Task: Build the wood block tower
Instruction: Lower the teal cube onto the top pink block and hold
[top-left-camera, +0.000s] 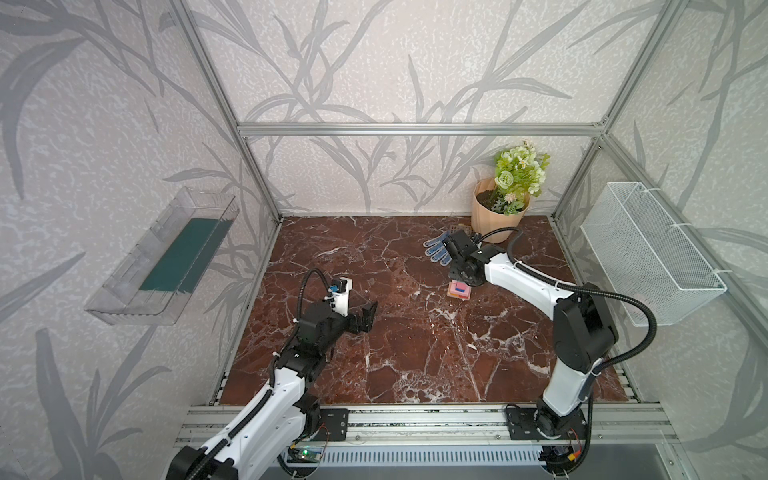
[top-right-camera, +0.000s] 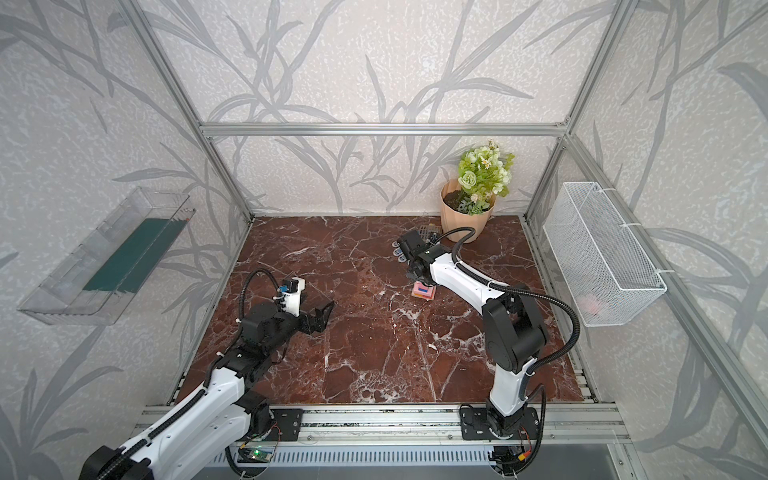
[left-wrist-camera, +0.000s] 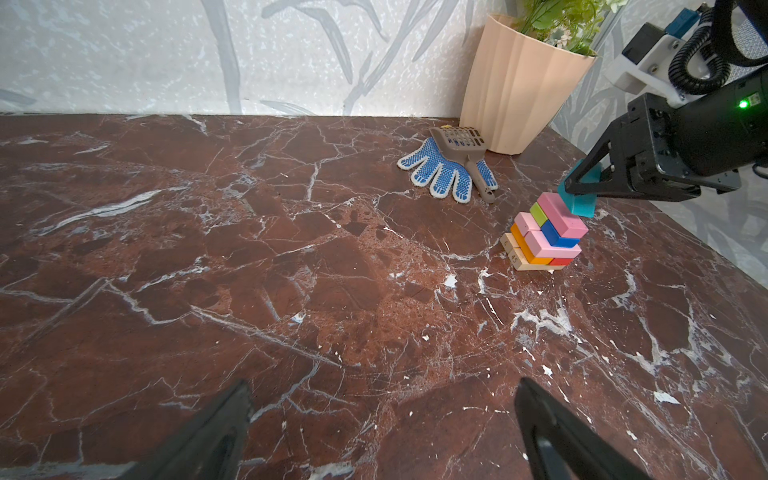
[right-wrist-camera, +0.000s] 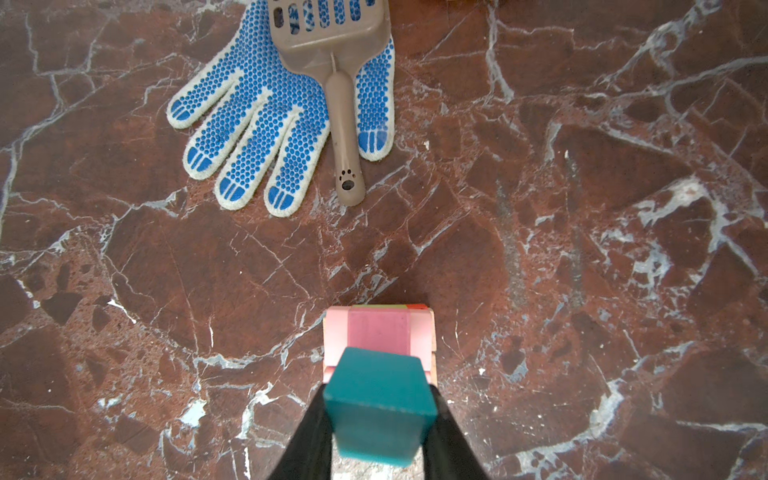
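The marble table (top-left-camera: 374, 357) carries the tower (left-wrist-camera: 540, 241) right of centre and toward the back. It stands in front of the flowerpot (top-left-camera: 490, 216) and near the glove (right-wrist-camera: 257, 112). The tower is upright and its blocks lie flat. There is a tan base (left-wrist-camera: 518, 259), with an orange block (left-wrist-camera: 527, 248) and a red block (left-wrist-camera: 562, 262) on it. Above those come pink blocks, then a green block (left-wrist-camera: 539, 212) and a blue block (left-wrist-camera: 555, 235) side by side. The top pink block (left-wrist-camera: 563, 216) lies with its long axis pointing roughly at the glove.

The right gripper (right-wrist-camera: 379, 392) points down over the tower with its jaws pinched on the teal block (left-wrist-camera: 582, 205), one finger on each side. The block sits over the end of the top pink block that is farther from the glove, and it is twisted a little out of square with it. The left gripper (left-wrist-camera: 383, 382) hovers over the left part of the table, aimed toward the tower. Its jaws are spread wide and it holds nothing.

In both top views the right wrist covers only the back part of the tower. The rest of the tower shows, and the teal block is hidden. Whether the teal block rests on the pink one or hangs just above it cannot be told, and neither can its long axis. The same arm hides part of the glove in the top views. A brown scoop (right-wrist-camera: 332, 45) lies across the glove, with its head cut off at the edge of the right wrist view. The left gripper's fingers are cut off at the edge of the left wrist view.
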